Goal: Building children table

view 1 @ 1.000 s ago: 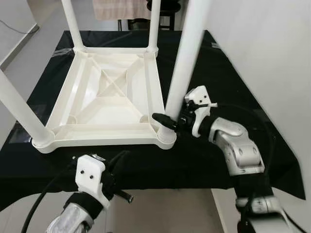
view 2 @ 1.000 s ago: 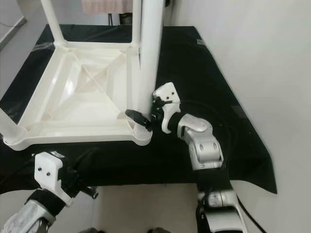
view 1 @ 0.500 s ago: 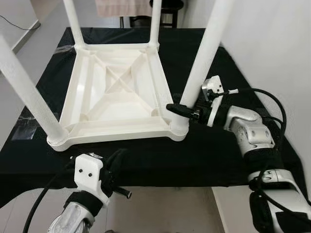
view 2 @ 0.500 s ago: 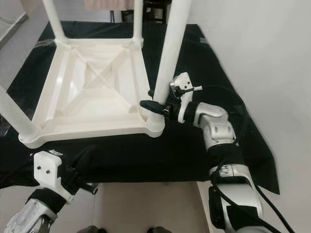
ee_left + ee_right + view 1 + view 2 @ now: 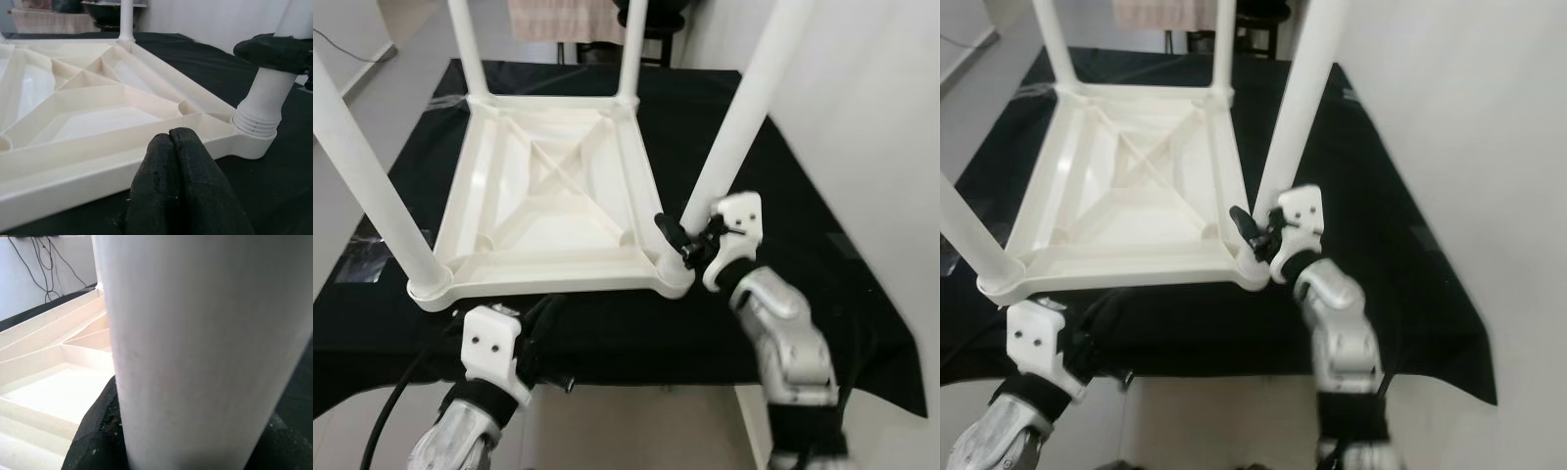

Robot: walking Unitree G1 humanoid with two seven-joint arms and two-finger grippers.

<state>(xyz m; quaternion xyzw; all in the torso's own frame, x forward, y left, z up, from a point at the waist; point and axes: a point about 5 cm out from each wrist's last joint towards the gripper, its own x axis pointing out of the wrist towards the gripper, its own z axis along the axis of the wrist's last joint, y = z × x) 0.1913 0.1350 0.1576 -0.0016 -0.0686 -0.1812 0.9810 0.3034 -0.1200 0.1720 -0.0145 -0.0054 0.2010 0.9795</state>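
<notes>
Gripping white table leg (image 5: 732, 142): right gripper (image 5: 683, 242) clamped | left gripper (image 5: 176, 142) pressed closed, empty | upturned tabletop (image 5: 548, 196) unmarked

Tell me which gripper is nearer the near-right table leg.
Right. The right gripper is clamped on the near-right leg just above its socket. The left gripper, fingers shut, sits off the tabletop's front edge, apart from that leg.

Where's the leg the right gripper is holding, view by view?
Left eye: leg, right of centre, near-right corner of tabletop.
Right eye: leg, centre-right.
Left wrist: its threaded base, at the far right.
Right wrist: leg, close up.
Shared landmark: right gripper clamped near its base.
</notes>
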